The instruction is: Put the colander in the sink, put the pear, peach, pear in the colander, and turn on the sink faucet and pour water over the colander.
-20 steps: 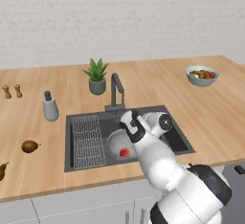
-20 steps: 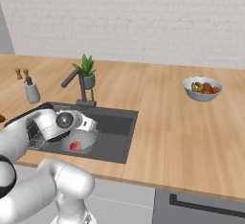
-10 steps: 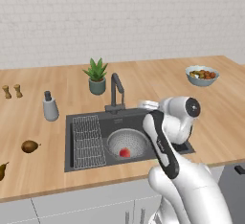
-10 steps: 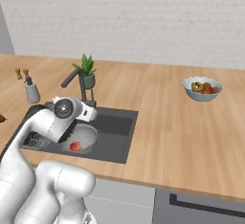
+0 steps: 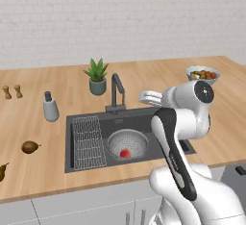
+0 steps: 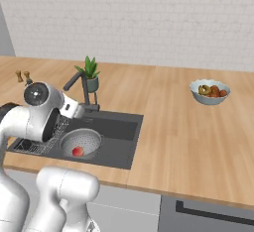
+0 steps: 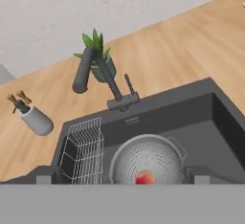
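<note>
The silvery colander (image 5: pixel 128 142) (image 6: pixel 82 141) (image 7: pixel 148 160) sits in the dark sink (image 5: pixel 137 121) (image 6: pixel 119 136) (image 7: pixel 191 122), with the red-pink peach (image 5: pixel 125 153) (image 6: pixel 77 151) (image 7: pixel 144 177) inside it. My gripper (image 5: pixel 149 96) (image 6: pixel 73 108) (image 7: pixel 120 175) hangs open and empty above the basin, well clear of the colander. Two brown pears lie on the counter left of the sink, one pear (image 5: pixel 30 146) near it and another pear (image 5: pixel 2 171) at the picture's edge. Behind the basin stands the dark faucet (image 5: pixel 116 92) (image 6: pixel 81 85) (image 7: pixel 98 72); no water runs from it.
A wire rack (image 5: pixel 89 140) (image 7: pixel 83 149) fills the sink's left part. A potted plant (image 5: pixel 97 77) (image 6: pixel 90 75), a grey dispenser bottle (image 5: pixel 50 107) (image 7: pixel 36 120) and shakers (image 5: pixel 12 92) stand behind. A fruit bowl (image 5: pixel 202 74) (image 6: pixel 210 91) sits at far right.
My arm has lifted the open gripper up out of the sink, away from the colander. The peach stays in the colander.
</note>
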